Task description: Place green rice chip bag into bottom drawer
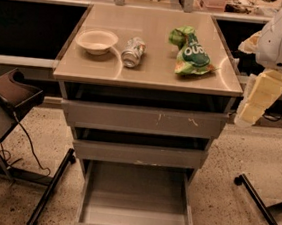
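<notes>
Green rice chip bag [191, 53], crinkled, white lettering, lies on right side of tan table [150, 74], near silver can [133, 51] and cream bowl [96, 41]. Grey metal bottom drawer [137, 199] stands open. Cream gripper [257, 99] hangs beside table's right edge, apart from bag; it is open.

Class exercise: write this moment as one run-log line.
gripper: right of cabinet, apart from bag | green rice chip bag: on cabinet top, right side | bottom drawer: open, nothing inside | step: bag not yet grasped
</notes>
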### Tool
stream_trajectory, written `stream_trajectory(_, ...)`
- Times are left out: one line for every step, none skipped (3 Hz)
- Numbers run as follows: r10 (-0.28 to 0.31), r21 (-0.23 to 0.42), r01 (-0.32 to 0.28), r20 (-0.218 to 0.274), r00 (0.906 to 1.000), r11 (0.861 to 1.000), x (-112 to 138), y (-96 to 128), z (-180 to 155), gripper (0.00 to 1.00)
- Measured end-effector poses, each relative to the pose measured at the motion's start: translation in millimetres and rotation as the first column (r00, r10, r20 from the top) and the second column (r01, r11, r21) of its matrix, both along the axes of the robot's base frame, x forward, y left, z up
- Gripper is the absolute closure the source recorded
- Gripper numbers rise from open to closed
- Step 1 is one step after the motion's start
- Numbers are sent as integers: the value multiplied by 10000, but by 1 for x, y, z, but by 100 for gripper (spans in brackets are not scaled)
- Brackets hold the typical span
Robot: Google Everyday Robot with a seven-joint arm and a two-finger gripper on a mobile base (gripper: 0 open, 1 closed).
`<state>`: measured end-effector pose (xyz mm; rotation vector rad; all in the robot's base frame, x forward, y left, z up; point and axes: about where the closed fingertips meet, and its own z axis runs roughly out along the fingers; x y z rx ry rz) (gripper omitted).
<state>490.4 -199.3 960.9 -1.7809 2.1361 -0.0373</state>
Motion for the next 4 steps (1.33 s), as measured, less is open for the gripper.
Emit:
stream_trajectory(5, 3, -5, 4, 10000, 10000, 0, 0, 0, 0)
stream_trajectory(375, 237, -382, 271, 9989, 9990, 17, 5, 2, 0)
stream_trajectory(668, 637, -695, 441, 9968, 9955, 65, 16, 3, 0)
stream_trajectory(352, 1263, -440, 714, 9968, 9910, 128, 22, 5, 0)
